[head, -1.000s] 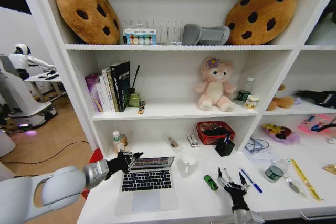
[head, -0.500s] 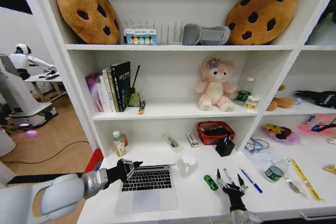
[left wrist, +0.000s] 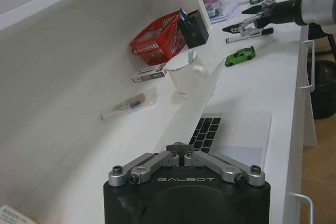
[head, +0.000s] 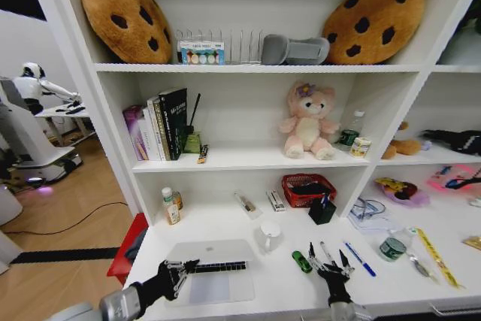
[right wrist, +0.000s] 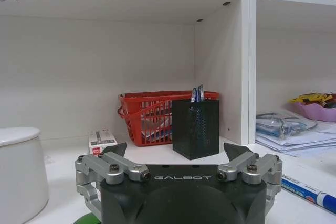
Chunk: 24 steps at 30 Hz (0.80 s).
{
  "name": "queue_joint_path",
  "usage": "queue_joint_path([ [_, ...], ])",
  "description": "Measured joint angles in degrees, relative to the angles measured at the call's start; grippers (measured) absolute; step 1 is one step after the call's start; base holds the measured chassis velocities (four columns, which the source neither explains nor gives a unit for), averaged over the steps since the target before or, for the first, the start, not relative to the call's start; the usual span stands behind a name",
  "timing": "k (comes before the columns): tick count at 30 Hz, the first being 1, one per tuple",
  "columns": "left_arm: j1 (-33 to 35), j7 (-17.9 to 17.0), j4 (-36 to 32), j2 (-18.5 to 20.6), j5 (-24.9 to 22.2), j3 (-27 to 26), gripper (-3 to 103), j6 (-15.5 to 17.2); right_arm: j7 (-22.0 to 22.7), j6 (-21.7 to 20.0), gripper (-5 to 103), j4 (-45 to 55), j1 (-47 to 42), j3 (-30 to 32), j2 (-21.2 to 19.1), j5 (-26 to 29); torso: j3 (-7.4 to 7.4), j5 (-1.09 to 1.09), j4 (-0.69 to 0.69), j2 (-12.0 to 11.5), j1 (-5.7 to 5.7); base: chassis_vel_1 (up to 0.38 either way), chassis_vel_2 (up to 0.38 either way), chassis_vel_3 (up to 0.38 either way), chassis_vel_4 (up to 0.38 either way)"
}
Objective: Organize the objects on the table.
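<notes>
Laptop [head: 207, 276], lower left: lid now nearly shut, pushed by closed, empty left hand [head: 180, 269]. Right hand [head: 328, 259], lower right: spread, empty, over pens; tidying remains.

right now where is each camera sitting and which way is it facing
Head view: on the robot's head, looking forward and down at the shelves and white desk; left claw on the nearly closed laptop, right claw open near the pens.
Left wrist view: on the left arm, looking along the desk past the laptop; its own claw shows shut.
Right wrist view: on the right arm, facing the red basket and black pen holder.
Shared: both wrist views show the basket.
</notes>
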Motion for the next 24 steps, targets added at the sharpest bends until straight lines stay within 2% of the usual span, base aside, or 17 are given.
queue_joint_path([
  [2,0.0,0.1,0.1,-0.3,0.4,0.5,0,-0.1,0.1,-0.2,100,0.1,0.1,-0.1,0.0,-0.1,0.00,0.00,0.00,0.0,0.00,0.000,0.000,0.000,0.000],
  [8,-0.5,1.4,1.7,-3.9,6.1,8.0,0,-2.1,1.0,-1.6,100,1.9,0.2,-1.2,0.2,-1.4,0.00,0.00,0.01,0.0,0.00,0.000,0.000,0.000,0.000],
  [9,-0.5,1.4,1.7,-3.9,6.1,8.0,0,-2.1,1.0,-1.6,100,1.9,0.2,-1.2,0.2,-1.4,0.00,0.00,0.01,0.0,0.00,0.000,0.000,0.000,0.000],
  [10,-0.6,1.7,2.2,-4.9,7.3,9.8,-3,-2.6,1.1,-1.8,100,2.3,0.1,-1.3,0.4,-1.7,0.00,-0.01,0.02,0.0,0.00,0.000,0.000,0.000,0.000],
  [11,-0.7,2.1,2.6,-5.8,8.2,11.3,0,-3.0,1.2,-2.0,100,2.7,-0.2,-1.5,0.5,-2.1,0.00,0.00,0.02,0.0,0.00,0.000,0.000,0.000,0.000],
  [13,-0.8,2.2,2.7,-6.1,8.5,12.1,0,-3.0,1.3,-2.0,100,2.9,-0.4,-1.5,0.6,-2.4,0.00,0.00,0.03,0.0,0.00,0.000,0.000,0.000,0.000],
  [16,-1.3,2.2,2.9,-6.5,8.4,13.4,16,-3.0,1.3,-2.0,100,3.5,-1.0,-1.6,1.0,-3.1,0.00,0.00,0.01,0.0,0.00,0.000,0.000,0.000,0.000],
  [17,-1.3,2.2,2.9,-6.5,8.4,13.4,16,-3.0,1.3,-2.0,100,3.5,-1.0,-1.6,1.0,-3.1,0.00,0.00,0.01,0.0,0.00,0.000,0.000,0.000,0.000],
  [19,-1.4,2.2,3.0,-6.6,8.4,13.7,26,-3.0,1.3,-2.0,100,3.8,-1.4,-1.7,1.3,-3.5,0.00,0.00,0.01,0.0,0.00,0.000,0.000,0.000,0.000],
  [20,-1.4,2.2,3.0,-6.6,8.4,13.7,26,-3.0,1.3,-2.0,100,3.8,-1.4,-1.7,1.3,-3.5,0.00,0.00,0.01,0.0,0.00,0.000,0.000,0.000,0.000],
  [23,-1.4,2.1,2.8,-8.9,6.4,10.6,42,-3.2,1.0,-2.0,100,4.9,-2.5,-1.5,1.2,-3.8,0.00,0.00,0.01,0.0,0.00,0.000,0.000,0.000,0.000],
  [24,-1.4,2.1,2.8,-8.9,6.4,10.6,42,-3.2,1.0,-2.0,100,4.9,-2.5,-1.5,1.2,-3.8,0.00,0.00,0.01,0.0,0.00,0.000,0.000,0.000,0.000],
])
